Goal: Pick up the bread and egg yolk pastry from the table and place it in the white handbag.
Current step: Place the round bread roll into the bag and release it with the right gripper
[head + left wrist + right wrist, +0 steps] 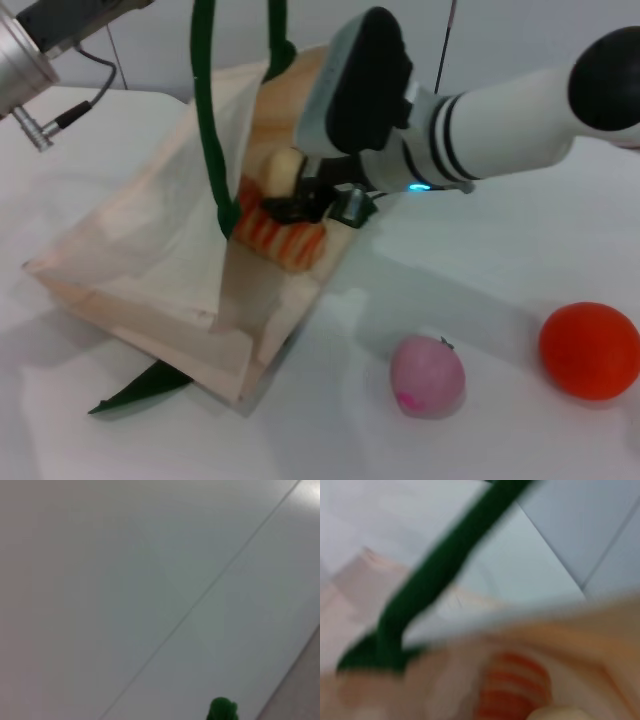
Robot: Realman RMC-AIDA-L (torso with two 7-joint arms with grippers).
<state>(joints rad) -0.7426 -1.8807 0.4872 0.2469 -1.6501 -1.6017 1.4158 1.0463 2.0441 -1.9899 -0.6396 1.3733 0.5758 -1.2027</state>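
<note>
The white handbag [150,250] lies on the table with its mouth held open. One dark green strap [207,120] is pulled taut upward out of the head view. The striped bread [285,238] lies inside the bag mouth. The pale egg yolk pastry [284,170] sits just above it, against my right gripper [315,205], which reaches into the bag from the right. In the right wrist view I see the bread [512,692], the edge of the pastry [560,714] and the strap [445,570]. Only part of my left arm [30,50] shows, at the top left.
A pink round fruit [427,375] and a bright orange ball [590,350] lie on the white table [480,280] to the right of the bag. The other green strap [140,390] trails out under the bag's near corner. A bit of green strap [222,711] shows in the left wrist view.
</note>
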